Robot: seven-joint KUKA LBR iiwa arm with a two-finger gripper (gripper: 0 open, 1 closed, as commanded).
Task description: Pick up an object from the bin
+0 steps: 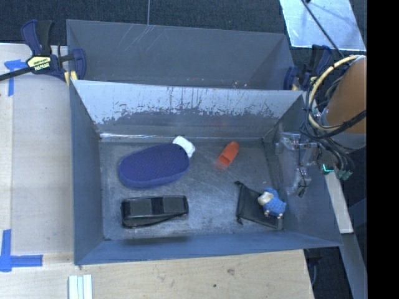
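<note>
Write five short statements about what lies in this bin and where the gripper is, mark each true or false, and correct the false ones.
1. The blue oval thing lies in the left half of the bin. True.
2. The small orange thing lies on top of the blue oval thing. False: it lies apart from it, to its right, on the floor.
3. The black oblong thing lies below the blue oval thing in the view. True.
4. The gripper hangs over the black oblong thing. False: it is at the bin's right wall.
5. A little blue-and-white thing rests on a black flat piece at the lower right. True.
</note>
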